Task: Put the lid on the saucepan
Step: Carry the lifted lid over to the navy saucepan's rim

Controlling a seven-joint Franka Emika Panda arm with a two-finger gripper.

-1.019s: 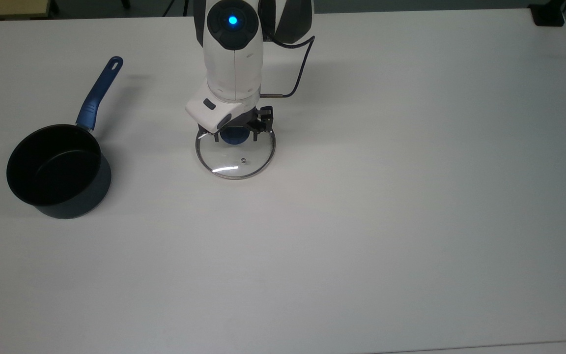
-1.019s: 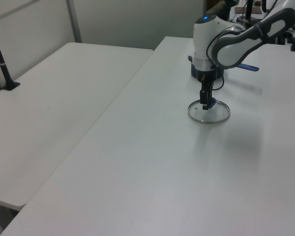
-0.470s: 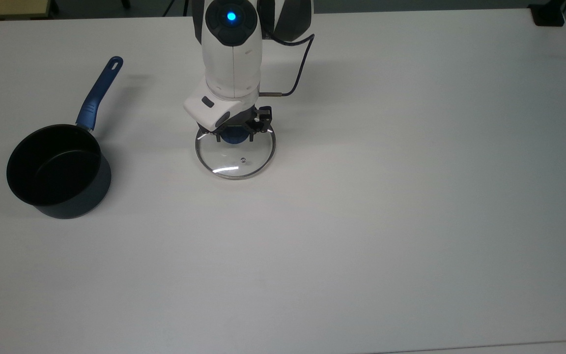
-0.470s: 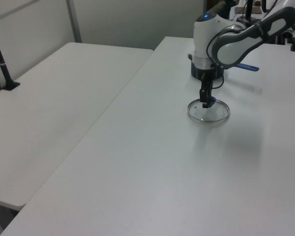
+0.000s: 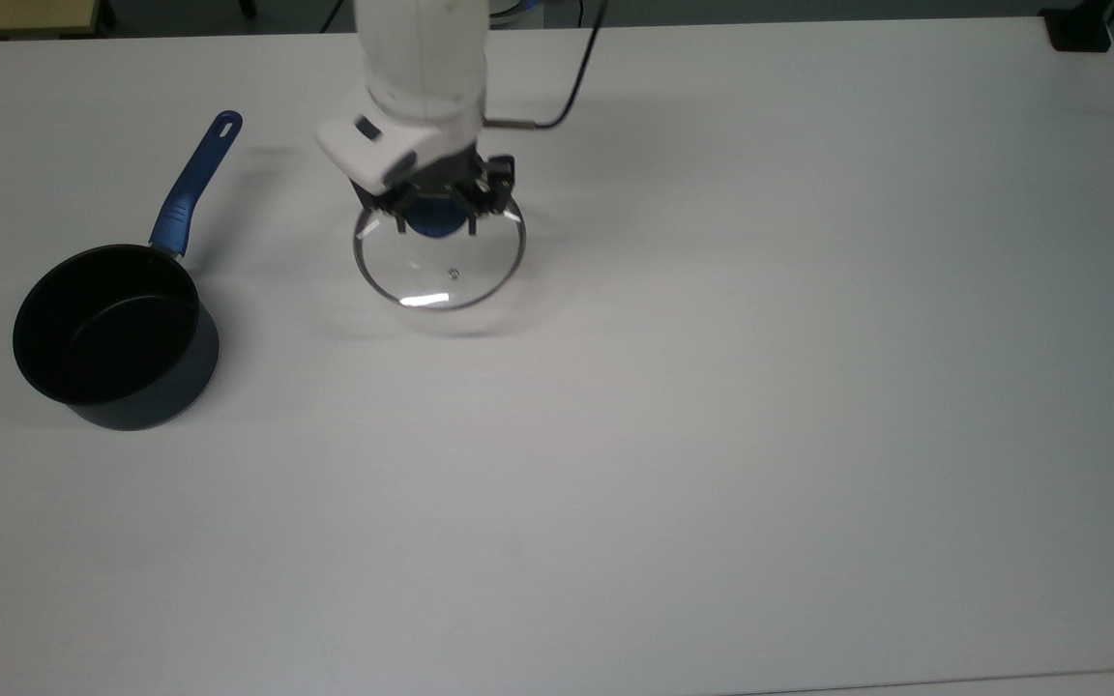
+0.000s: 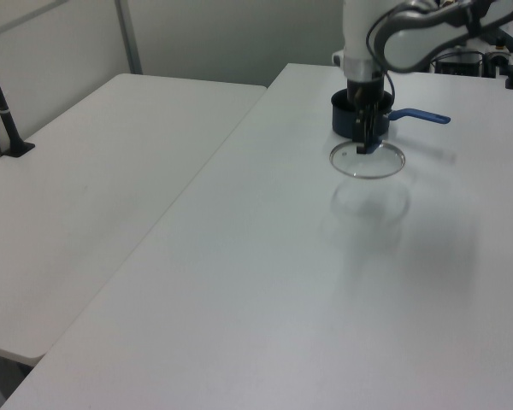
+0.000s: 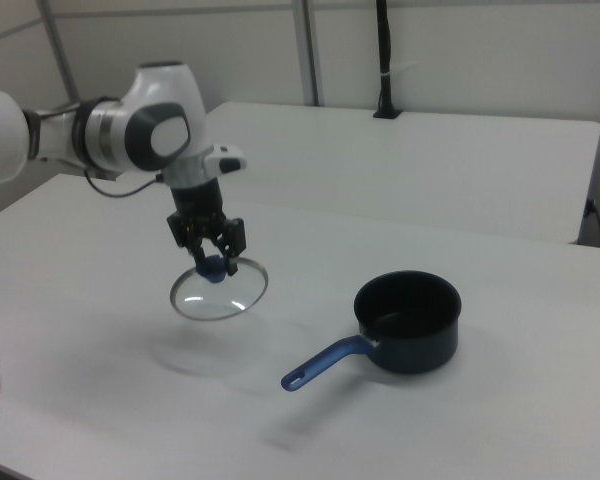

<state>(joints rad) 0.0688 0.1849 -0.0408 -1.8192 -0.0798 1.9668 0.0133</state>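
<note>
Under the pincer, clamped on its blue knob, the lid is held above the counter; it should be kept level and centred over the saucepan, well apart.

My top view looks steeply down at table; left, right views oblique from opposite sides; all share table.

Lab/office-type room, plain white tables, grey partition walls, clamped camera pole
</note>
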